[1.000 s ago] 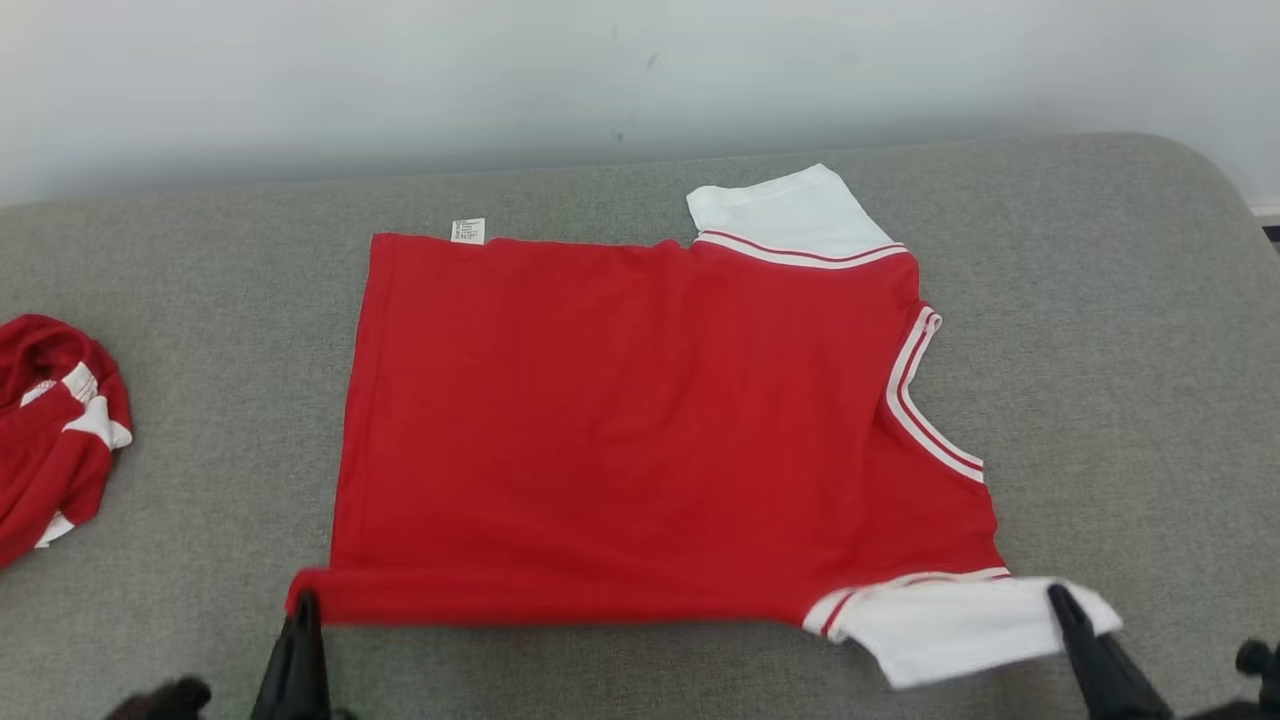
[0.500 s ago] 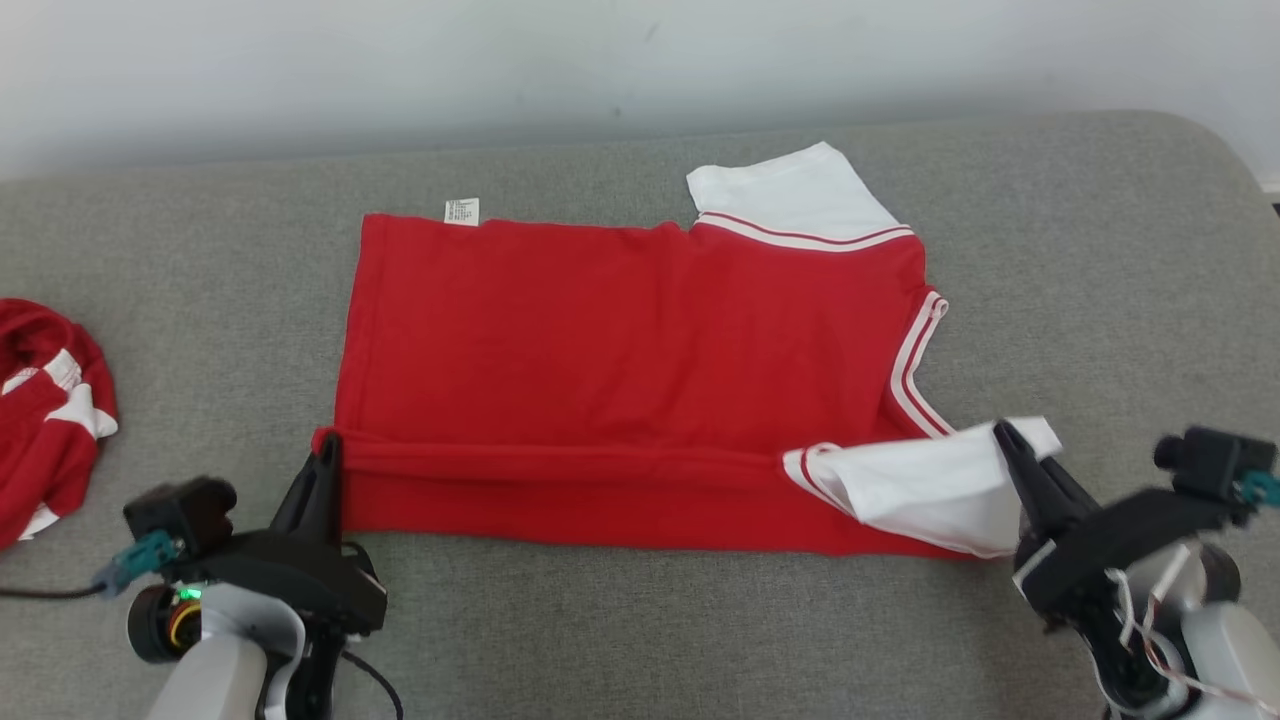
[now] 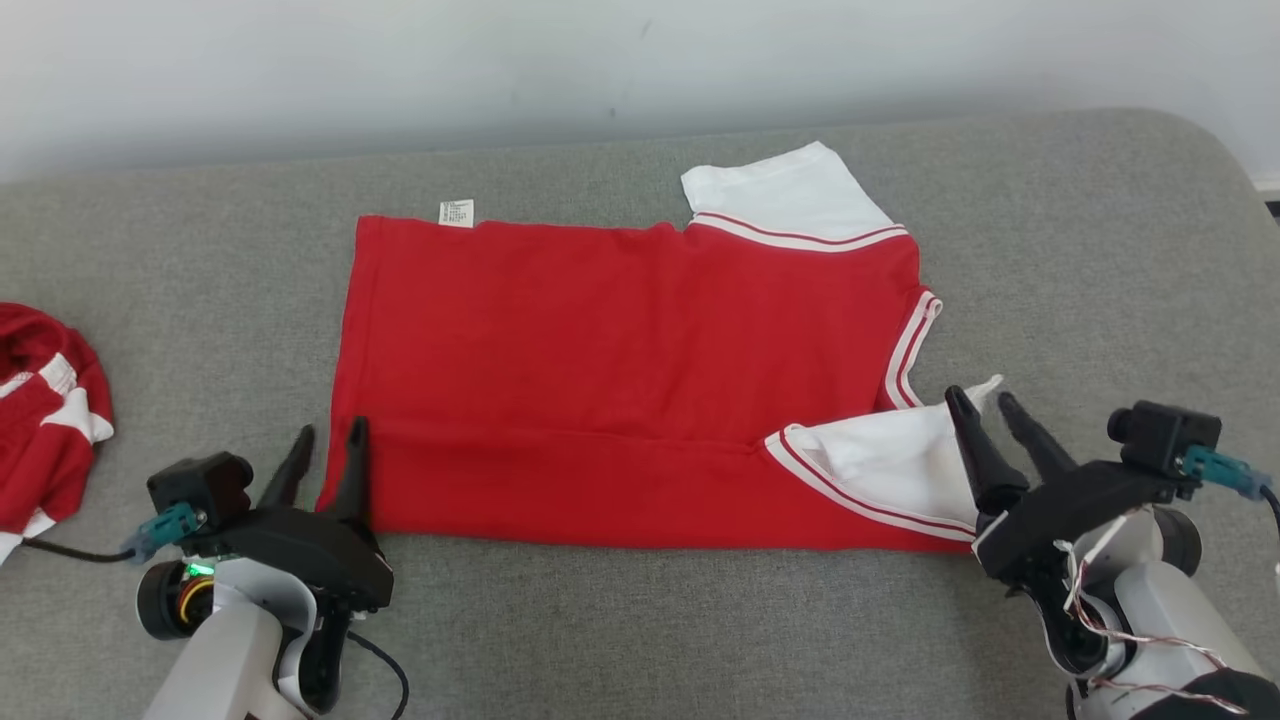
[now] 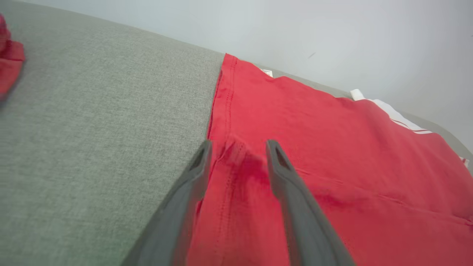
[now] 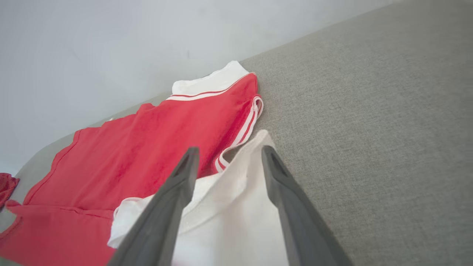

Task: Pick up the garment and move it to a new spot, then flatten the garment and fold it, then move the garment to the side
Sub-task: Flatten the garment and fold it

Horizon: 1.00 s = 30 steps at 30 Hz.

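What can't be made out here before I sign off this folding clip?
Head view: print on the small white care label at the red short-sleeved shirt's far edge, too small to read.
Head view: crumpled red-and-white cloth bundle, cut off by the left edge.
Head view: shirt fabric beneath the folded-over white sleeve, hidden by it.

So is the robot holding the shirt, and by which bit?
Nothing is held. The fingers of the left gripper stand apart around the folded red corner of the shirt, and those of the right gripper stand apart over the white sleeve.
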{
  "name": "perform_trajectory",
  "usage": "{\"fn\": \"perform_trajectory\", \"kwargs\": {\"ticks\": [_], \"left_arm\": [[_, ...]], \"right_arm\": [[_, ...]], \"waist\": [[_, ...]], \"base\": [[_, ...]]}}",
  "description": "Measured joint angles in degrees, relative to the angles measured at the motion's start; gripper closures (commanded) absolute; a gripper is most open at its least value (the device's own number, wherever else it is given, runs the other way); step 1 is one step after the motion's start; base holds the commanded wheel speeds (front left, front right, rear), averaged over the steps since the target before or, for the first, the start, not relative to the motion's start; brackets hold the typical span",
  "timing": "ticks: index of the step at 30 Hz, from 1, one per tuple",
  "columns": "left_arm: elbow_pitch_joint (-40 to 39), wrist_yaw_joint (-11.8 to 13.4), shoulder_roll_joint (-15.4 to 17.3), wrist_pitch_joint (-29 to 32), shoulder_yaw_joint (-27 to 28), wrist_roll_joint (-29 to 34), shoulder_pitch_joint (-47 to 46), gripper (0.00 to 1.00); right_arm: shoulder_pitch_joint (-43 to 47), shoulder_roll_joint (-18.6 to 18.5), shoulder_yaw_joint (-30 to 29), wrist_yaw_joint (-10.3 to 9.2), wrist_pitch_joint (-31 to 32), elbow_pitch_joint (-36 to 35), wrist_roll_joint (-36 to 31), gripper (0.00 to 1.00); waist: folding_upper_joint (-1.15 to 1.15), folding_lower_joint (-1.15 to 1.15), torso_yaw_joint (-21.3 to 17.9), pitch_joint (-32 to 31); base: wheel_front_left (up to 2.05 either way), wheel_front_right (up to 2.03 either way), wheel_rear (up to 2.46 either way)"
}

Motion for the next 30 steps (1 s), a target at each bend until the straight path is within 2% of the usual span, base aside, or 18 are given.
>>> {"fn": "perform_trajectory", "kwargs": {"ticks": [7, 12, 27, 28, 29, 30], "left_arm": [[-1.0, -0.6, -0.2, -3.3, 0.3, -0.5, 2.8, 0.00], [-2.7, -1.0, 0.2, -3.8, 0.0, -0.3, 6.8, 0.00], [-0.7, 0.0, 0.6, -4.3, 0.2, 2.3, 8.2, 0.00], [-0.4, 0.0, 0.4, -4.3, 0.2, 2.4, 8.1, 0.00], [0.1, 0.0, 0.3, -4.3, 0.3, 2.6, 8.0, 0.00], [0.6, -0.1, 0.2, -4.3, 0.4, 2.7, 7.8, 0.34]], "right_arm": [[5.4, -3.0, 2.8, 0.00, -7.8, -1.3, 0.7, 0.00], [10.5, -5.1, 4.3, 0.00, -10.8, -2.6, -2.0, 0.00], [12.5, -2.5, 4.8, 0.00, -11.8, 0.5, -4.1, 0.00], [12.5, -2.4, 4.9, 0.00, -11.8, 0.9, -4.1, 0.20], [12.3, -2.2, 5.0, 0.00, -11.8, 1.3, -4.1, 0.20], [11.9, -1.9, 5.2, 0.00, -11.8, 1.7, -4.1, 0.63]], "waist": [[0.00, -0.01, 0.2, -1.9], [0.00, -0.02, 0.4, -2.0], [0.00, -0.01, 0.0, 0.2], [0.00, -0.01, 0.0, 0.2], [0.00, -0.01, -0.1, 0.2], [0.00, -0.01, -0.1, 0.3]], "base": [[0.00, 0.00, 0.00], [0.00, 0.00, 0.00], [0.00, 0.00, 0.00], [0.00, 0.00, 0.00], [0.00, 0.00, 0.00], [0.00, 0.00, 0.00]]}}
